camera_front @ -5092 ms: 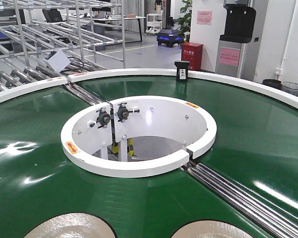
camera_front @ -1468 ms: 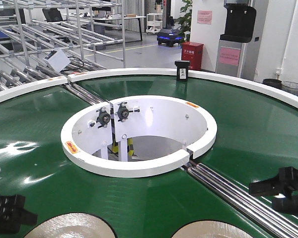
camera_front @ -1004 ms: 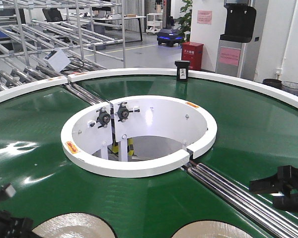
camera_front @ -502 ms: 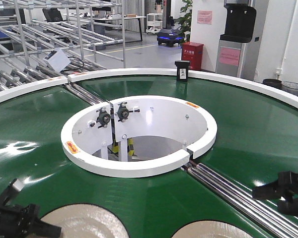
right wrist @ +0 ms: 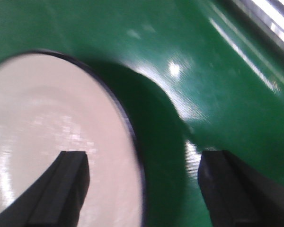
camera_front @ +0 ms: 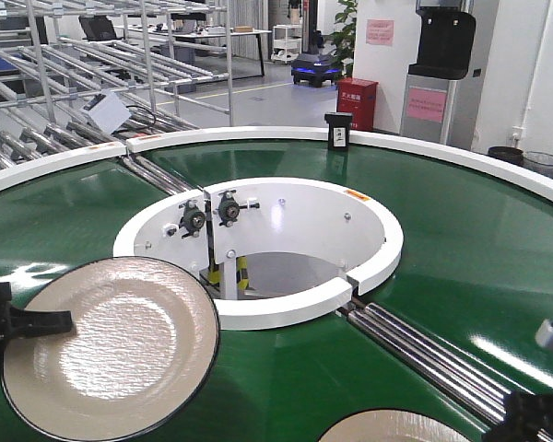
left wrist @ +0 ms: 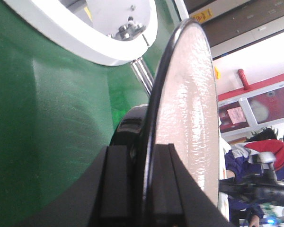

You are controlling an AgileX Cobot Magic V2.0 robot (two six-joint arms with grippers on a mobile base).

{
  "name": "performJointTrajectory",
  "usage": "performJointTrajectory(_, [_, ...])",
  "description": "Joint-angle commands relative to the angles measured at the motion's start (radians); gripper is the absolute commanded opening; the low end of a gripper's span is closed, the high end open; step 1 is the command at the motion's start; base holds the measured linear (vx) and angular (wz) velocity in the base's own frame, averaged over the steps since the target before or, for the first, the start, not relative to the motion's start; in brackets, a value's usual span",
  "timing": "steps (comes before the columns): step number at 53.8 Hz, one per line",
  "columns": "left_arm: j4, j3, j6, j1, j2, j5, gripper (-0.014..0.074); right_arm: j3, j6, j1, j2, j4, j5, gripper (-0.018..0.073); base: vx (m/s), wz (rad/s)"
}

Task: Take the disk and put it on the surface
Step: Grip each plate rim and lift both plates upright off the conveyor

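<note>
A cream disk (camera_front: 111, 345) with a dark rim hangs lifted above the green belt, tilted with its face toward the front camera. My left gripper (camera_front: 37, 324) is shut on its left rim; the left wrist view shows the disk (left wrist: 189, 94) edge-on, pinched between both fingers of the left gripper (left wrist: 142, 149). A second cream disk (camera_front: 387, 428) lies flat on the belt at the bottom edge. My right gripper (camera_front: 535, 410) is low at the bottom right. In its wrist view the right gripper (right wrist: 142, 163) is open, its fingers straddling that disk's (right wrist: 47, 132) rim. The surface is in view.
The green conveyor belt (camera_front: 461, 249) rings a white inner rim (camera_front: 258, 308) around an open hole. Metal rollers (camera_front: 424, 354) cross the belt at the right and at the far left. A small black box (camera_front: 337, 131) stands at the far white rim.
The left gripper has closed on the left disk and raised it off the belt, tilting it up. The right gripper has dropped lower toward the bottom right corner.
</note>
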Motion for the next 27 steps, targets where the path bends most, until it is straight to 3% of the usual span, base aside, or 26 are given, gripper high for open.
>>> performJointTrajectory(1, [-0.12, -0.026, -0.017, -0.001, -0.065, 0.118, -0.0009, -0.031, -0.027, -0.002, 0.024, 0.074, 0.028, 0.0531, 0.0, 0.0])
performJointTrajectory(8, [-0.12, -0.026, -0.017, -0.001, -0.064, 0.118, -0.0009, -0.031, -0.111, 0.013, 0.098, 0.225, 0.096, 0.0529, 0.0, 0.0])
performJointTrajectory(16, [-0.121, -0.026, -0.017, -0.001, -0.064, 0.117, -0.0008, -0.031, -0.172, 0.071, 0.15, 0.285, 0.114, 0.0473, 0.0, 0.0])
performJointTrajectory(19, [-0.12, -0.026, -0.017, -0.001, -0.064, 0.117, -0.0008, -0.031, -0.191, 0.082, 0.157, 0.306, 0.113, 0.035, 0.0, 0.0])
performJointTrajectory(25, [-0.119, -0.026, -0.017, -0.001, -0.064, 0.115, -0.0008, -0.031, -0.203, 0.065, 0.148, 0.361, 0.118, -0.002, 0.0, 0.0])
performJointTrajectory(27, [-0.117, -0.026, -0.017, -0.001, -0.064, 0.115, -0.0008, -0.031, -0.201, 0.054, 0.139, 0.38, 0.123, -0.0016, 0.0, 0.0])
